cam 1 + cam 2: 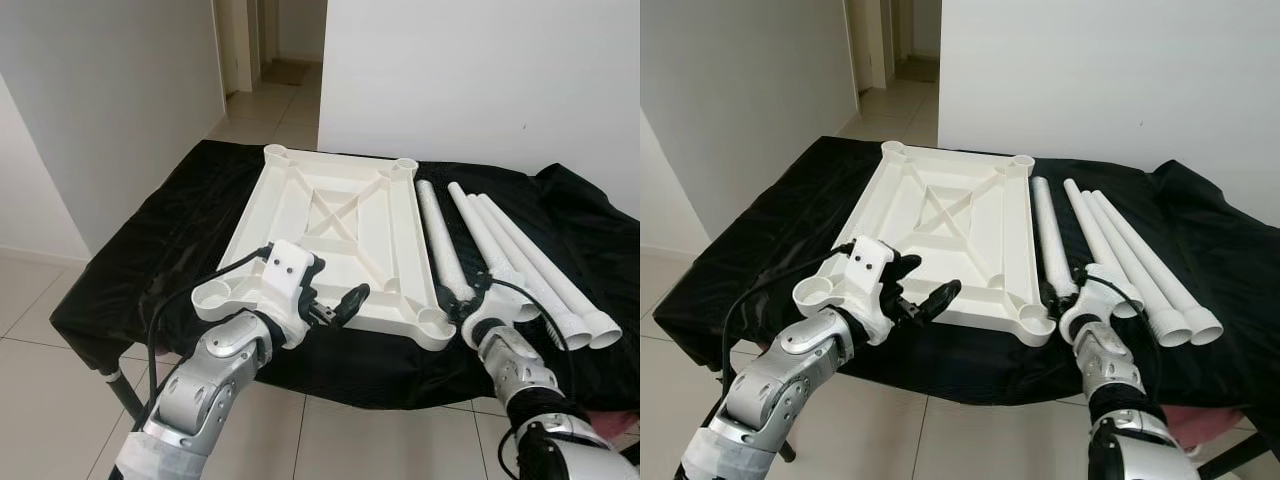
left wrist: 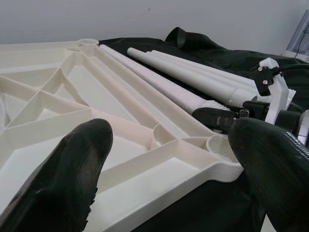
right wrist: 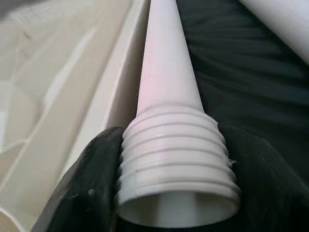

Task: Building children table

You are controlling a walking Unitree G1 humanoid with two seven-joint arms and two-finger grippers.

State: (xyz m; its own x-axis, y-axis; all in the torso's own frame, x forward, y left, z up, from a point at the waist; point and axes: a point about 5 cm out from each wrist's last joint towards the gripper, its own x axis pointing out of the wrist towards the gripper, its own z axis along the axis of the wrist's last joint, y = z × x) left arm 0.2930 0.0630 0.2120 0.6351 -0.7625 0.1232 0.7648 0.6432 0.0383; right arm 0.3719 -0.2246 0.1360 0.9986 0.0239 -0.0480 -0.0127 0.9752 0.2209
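The white plastic tabletop [image 1: 335, 215] lies upside down on a table draped in black cloth [image 1: 170, 240]. My left gripper [image 1: 335, 298] is open and hovers over the tabletop's near edge, its two fingers [image 2: 77, 159] spread wide above the ribbed underside [image 2: 120, 121]. To the right of the tabletop lies a white table leg [image 1: 437, 235]. My right gripper [image 1: 470, 305] is shut on that leg's threaded near end [image 3: 176, 159], with a black finger [image 3: 91, 188] pressed on each side. Three more legs [image 1: 520, 255] lie side by side further right.
A white wall [image 1: 480, 80] rises behind the table, and a doorway to a corridor [image 1: 275, 50] opens at the back left. Tiled floor [image 1: 50, 370] surrounds the table. The cloth's front edge hangs close to my arms. Something pink [image 1: 1200, 425] shows low at the right.
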